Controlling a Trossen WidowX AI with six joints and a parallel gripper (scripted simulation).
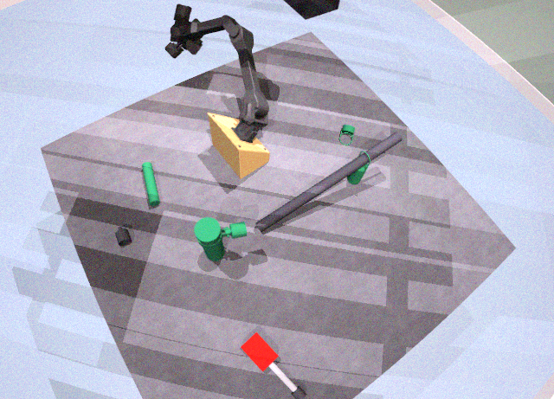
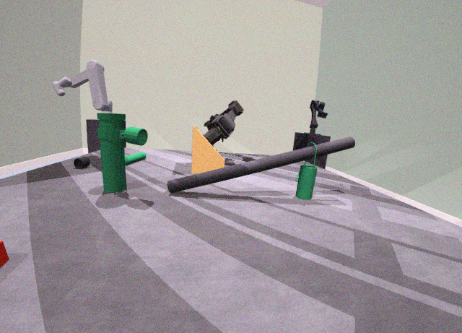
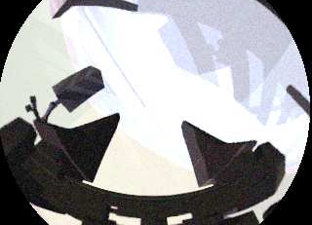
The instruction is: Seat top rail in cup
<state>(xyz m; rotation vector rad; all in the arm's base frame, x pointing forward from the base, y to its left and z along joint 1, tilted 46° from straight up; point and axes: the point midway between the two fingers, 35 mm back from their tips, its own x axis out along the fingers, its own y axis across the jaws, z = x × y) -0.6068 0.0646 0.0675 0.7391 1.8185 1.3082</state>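
The dark rail (image 1: 312, 192) (image 2: 246, 168) slants through the thin loop (image 1: 369, 157) (image 2: 316, 154) above the small green post (image 1: 355, 176) (image 2: 306, 182). Its far end is raised; its near end (image 1: 260, 226) (image 2: 172, 186) is low, at or near the floor. That end is outside the green rail-end cup (image 1: 238, 229) (image 2: 135, 135), lower and a little to the right. The cup hangs on the band (image 2: 106, 131) high on the big green post (image 1: 214, 250) (image 2: 113, 169), below its cap (image 1: 208, 228) (image 2: 111, 116). My gripper (image 1: 183, 50) (image 3: 151, 120) is open and empty, far from the rail.
The arm's yellow wedge base (image 1: 228, 146) (image 2: 205, 156) stands behind the rail. A green rod (image 1: 151, 184) (image 2: 136, 157) and a dark cylinder (image 1: 123, 236) (image 2: 81, 162) lie left. A small green loop piece (image 1: 348, 130) is beyond the rail. A red block (image 1: 259, 351) lies in front.
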